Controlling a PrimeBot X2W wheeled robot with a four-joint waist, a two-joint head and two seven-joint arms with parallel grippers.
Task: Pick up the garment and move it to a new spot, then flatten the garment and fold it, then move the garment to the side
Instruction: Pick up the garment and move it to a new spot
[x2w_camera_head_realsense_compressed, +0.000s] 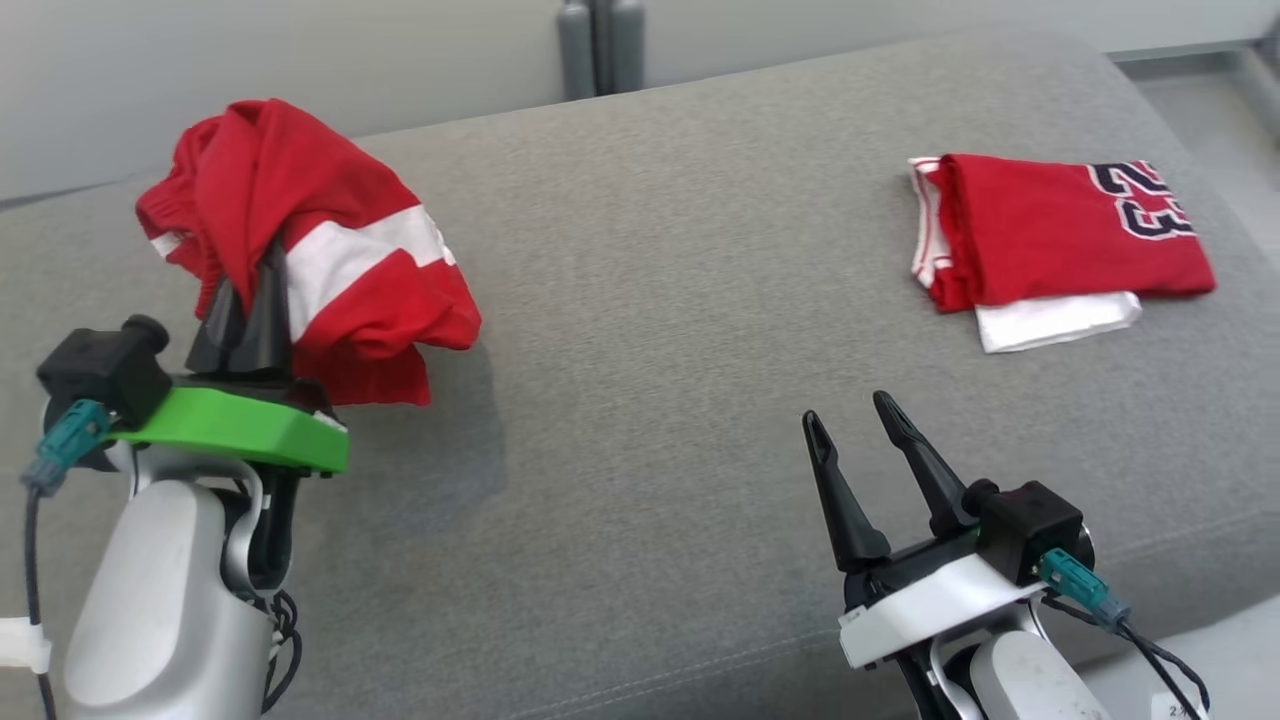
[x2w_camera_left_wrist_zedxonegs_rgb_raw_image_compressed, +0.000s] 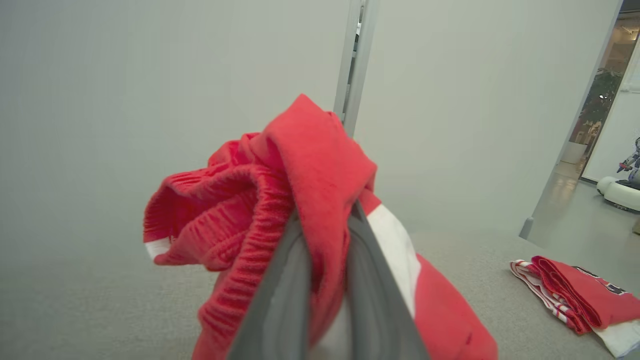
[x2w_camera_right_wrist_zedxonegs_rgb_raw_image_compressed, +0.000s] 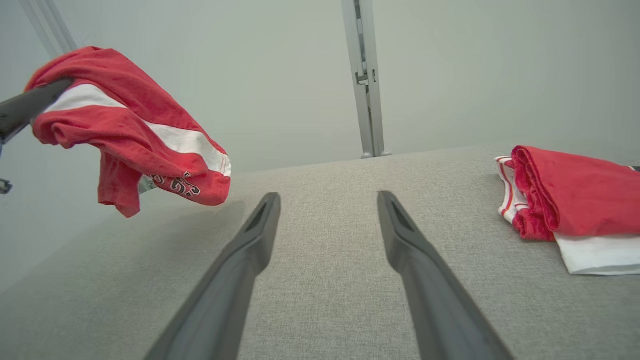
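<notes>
We see two grippers. The left gripper (x2w_camera_head_realsense_compressed: 252, 300) has its two dark fingers drawn close together, pinching a fold of the crumpled red garment with a broad white band (x2w_camera_head_realsense_compressed: 330, 230). In the left wrist view the cloth (x2w_camera_left_wrist_zedxonegs_rgb_raw_image_compressed: 310, 150) is bunched over and between the fingers (x2w_camera_left_wrist_zedxonegs_rgb_raw_image_compressed: 280, 280), with a ribbed red hem curling to one side. The garment hangs from this grip at the left of the grey woven fabric surface (x2w_camera_head_realsense_compressed: 650, 250). In the right wrist view its lower folds (x2w_camera_right_wrist_zedxonegs_rgb_raw_image_compressed: 130, 125) appear to be clear of the surface, and a shadow lies beneath them.

The right gripper (x2w_camera_head_realsense_compressed: 846, 408) holds nothing. Its fingers stand moderately apart above the near right part of the surface, and in its own wrist view (x2w_camera_right_wrist_zedxonegs_rgb_raw_image_compressed: 328, 196) we see bare grey fabric between them.

We count two garment bundles: the lifted one and a folded red jersey with dark numerals (x2w_camera_head_realsense_compressed: 1050, 225), which lies flat at the far right, well apart from both grippers. A white layer pokes out under its near edge. The jersey also shows in both wrist views (x2w_camera_left_wrist_zedxonegs_rgb_raw_image_compressed: 575, 295) (x2w_camera_right_wrist_zedxonegs_rgb_raw_image_compressed: 575, 190).
</notes>
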